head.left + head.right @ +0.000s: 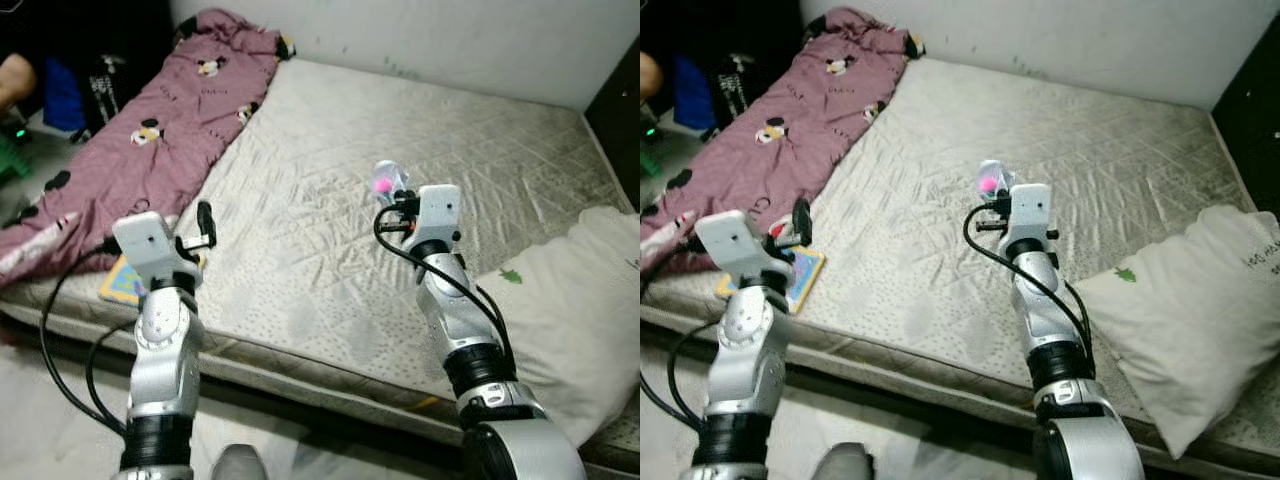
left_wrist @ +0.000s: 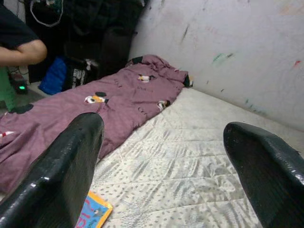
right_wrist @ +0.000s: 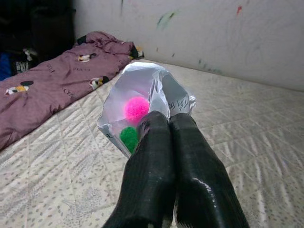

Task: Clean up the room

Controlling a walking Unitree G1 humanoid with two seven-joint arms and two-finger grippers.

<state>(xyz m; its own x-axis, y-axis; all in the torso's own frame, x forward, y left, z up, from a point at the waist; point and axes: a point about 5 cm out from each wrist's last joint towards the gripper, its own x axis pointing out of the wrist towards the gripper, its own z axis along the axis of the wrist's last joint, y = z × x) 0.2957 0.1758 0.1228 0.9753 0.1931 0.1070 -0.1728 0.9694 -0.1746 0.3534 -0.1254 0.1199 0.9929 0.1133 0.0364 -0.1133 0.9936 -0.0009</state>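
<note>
My right gripper [image 3: 168,124] is shut on a crumpled white paper-like piece with a pink and a green pompom, raised above the middle of the mattress [image 1: 330,150]. The same piece [image 1: 388,181] shows past the right wrist in the left eye view. My left gripper [image 2: 166,156] is open with nothing between its fingers, held over the mattress's front left edge. A colourful book [image 1: 800,272] lies flat on that edge, just under the left gripper. A purple blanket [image 1: 150,120] with cartoon prints stretches along the left side of the mattress.
A white pillow [image 1: 570,300] lies at the mattress's front right corner. A wall [image 1: 430,40] runs behind the bed. A person's arm [image 2: 21,51] and dark bags [image 2: 66,76] are at the far left, beyond the blanket. Bare floor lies in front of the bed.
</note>
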